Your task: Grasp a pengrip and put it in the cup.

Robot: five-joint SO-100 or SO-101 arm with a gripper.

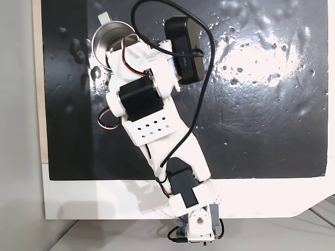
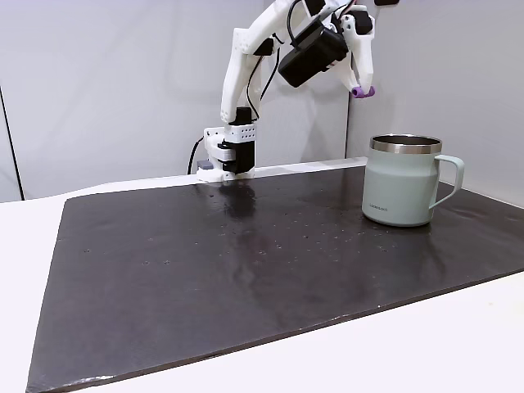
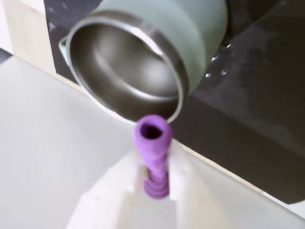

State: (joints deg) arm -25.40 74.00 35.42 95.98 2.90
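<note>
Two white fingers of the tool are clamped on the small purple ribbed pengrip, carried high so it clears the steel rim of the pale grey-green mug, which stands near the worktop's far right corner in the fixed side view

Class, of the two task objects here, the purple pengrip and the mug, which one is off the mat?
The pengrip: it is pinched in the gripper, up in the air, while the cup stands on the mat.

No readable text

The cup and the arm carry small letters too faint to read; a small mark perhaps stays unseen.
</note>
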